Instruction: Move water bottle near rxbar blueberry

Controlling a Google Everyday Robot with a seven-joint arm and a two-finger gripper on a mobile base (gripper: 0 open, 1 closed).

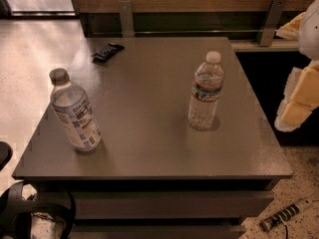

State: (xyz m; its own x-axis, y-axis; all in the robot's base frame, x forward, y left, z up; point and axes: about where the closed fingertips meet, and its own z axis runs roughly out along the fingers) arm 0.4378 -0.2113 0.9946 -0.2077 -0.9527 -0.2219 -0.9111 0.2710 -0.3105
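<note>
The water bottle (205, 91) is slim, clear and ribbed, with a white cap and a narrow red-white-blue label. It stands upright right of the middle of the grey table (149, 148). The rxbar blueberry (107, 52) is a small flat dark wrapper lying at the table's far left corner, well apart from the bottle. My gripper (299, 101), white and yellow, hangs at the right edge of the view, beyond the table's right side and clear of the bottle. It holds nothing that I can see.
A wider smooth bottle (74, 111) with a grey cap and white-blue label stands near the table's front left corner. A wooden wall with a rail (189, 32) runs behind the table. A cable and dark gear (30, 213) lie on the floor in front.
</note>
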